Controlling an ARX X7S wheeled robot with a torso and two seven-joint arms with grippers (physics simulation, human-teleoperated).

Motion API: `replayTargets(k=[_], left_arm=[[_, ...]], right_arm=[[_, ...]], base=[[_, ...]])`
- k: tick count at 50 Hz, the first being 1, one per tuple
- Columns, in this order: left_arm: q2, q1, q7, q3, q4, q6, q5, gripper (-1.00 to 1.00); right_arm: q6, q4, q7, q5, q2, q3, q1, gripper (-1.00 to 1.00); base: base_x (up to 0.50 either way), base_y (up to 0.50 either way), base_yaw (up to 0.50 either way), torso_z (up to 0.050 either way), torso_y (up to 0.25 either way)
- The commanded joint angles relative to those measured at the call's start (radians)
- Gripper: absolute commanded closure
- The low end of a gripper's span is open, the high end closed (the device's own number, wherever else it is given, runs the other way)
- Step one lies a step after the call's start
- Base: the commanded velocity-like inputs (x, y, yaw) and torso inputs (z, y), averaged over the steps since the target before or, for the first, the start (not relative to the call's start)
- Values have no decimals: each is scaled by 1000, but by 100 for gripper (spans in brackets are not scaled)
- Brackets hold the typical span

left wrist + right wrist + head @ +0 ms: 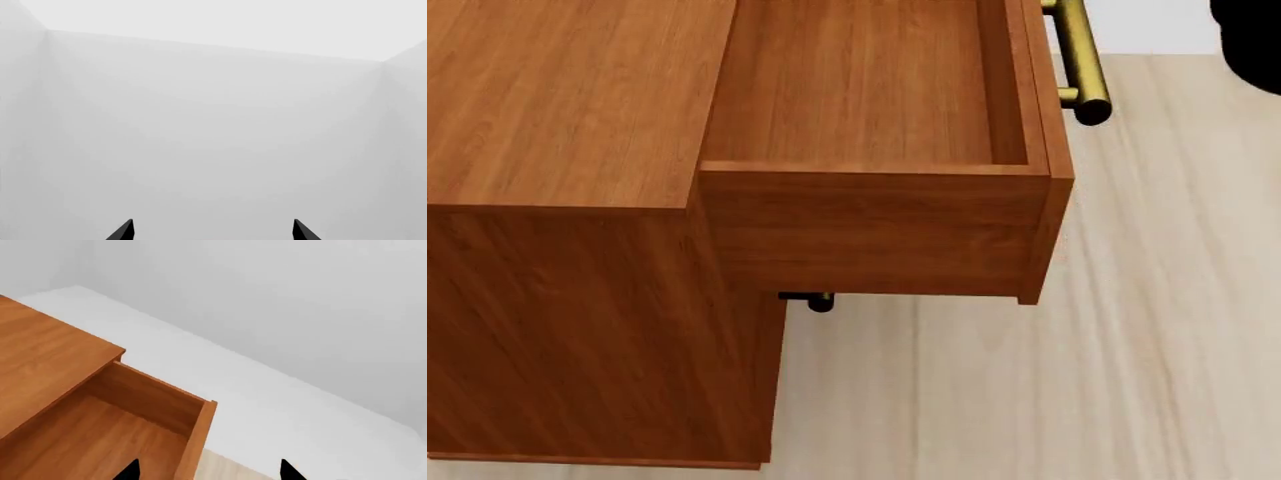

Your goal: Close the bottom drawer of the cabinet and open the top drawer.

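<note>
The cabinet (pixel 561 120), a boxy reddish-brown wood-grain unit, fills the head view's left side and stands on a pale plank floor (pixel 1148 350), with its top drawer (pixel 868 90) drawn well out toward the view's right, the empty box showing a clean grained bottom and a brass bar handle (pixel 1077 60) on its front; beneath it only a dark-and-brass handle end (pixel 814 300) peeps out, suggesting the lower drawers sit shut or nearly so, though their fronts are hidden. Judged from this, the task looks almost done, and the sound move now is to back the arm straight away from the handle along the drawer's travel, so that nothing nudges it inward again. The right end effector (pixel 207 471) hovers above the drawer's front corner, its fingertips apart and holding nothing, while the left end effector (pixel 213 231), likewise spread and empty, faces only blank white walls (pixel 213 125), well away from the work
</note>
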Motion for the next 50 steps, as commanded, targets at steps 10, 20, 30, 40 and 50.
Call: replayTargets(k=[10,20,30,40,50], left_arm=[[-8,12,-1,-2,-1,11,-1,-100],[-10,12,1,-2,-7,18,1,-100],[-14,20,7,-1,-15,30,8,-100],[-17,33,17,0,-23,47,18,-100],[-22,51,23,1,-29,63,28,-100]], right_arm=[[28,198,-292,-202,-131,-249,160,-100],[0,300,-418,-297,-203,-371,196,-100],[-40,396,-492,-352,-261,-435,192,-100],[-98,522,-584,-414,-342,-509,183,-100],[-139,611,-649,-462,-394,-571,158,-100]], base=[[0,0,0,0,0],[0,0,0,0,0],[0,0,0,0,0],[0,0,0,0,0],[0,0,0,0,0]])
